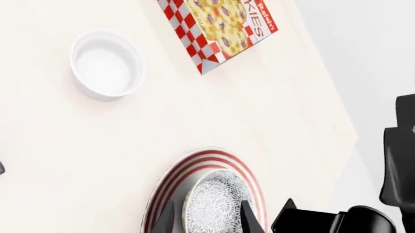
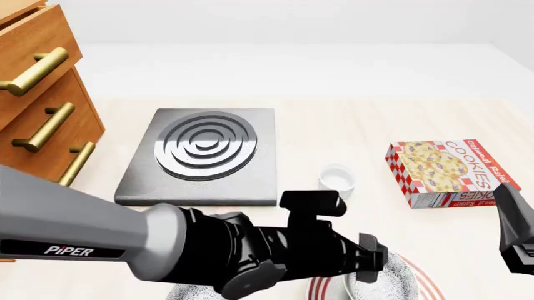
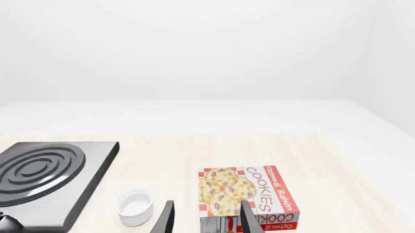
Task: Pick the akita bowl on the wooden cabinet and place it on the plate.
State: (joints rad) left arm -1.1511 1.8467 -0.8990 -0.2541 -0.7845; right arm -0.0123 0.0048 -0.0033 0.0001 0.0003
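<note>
Left hand (image 1: pixel 206 218) astride akita bowl (image 1: pixel 214 204) – on plate (image 1: pixel 188 170)

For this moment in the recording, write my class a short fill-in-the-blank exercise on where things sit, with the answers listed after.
1. The akita bowl sits on the ____, between the left claw's fingers.
2. The cookie box is checked red and ____ along its edge.
3. The small white cup stands between the grey burner and the ____.
4. The wooden cabinet has handles coloured ____.

Missing words: plate; white; cookie box; brass
</note>
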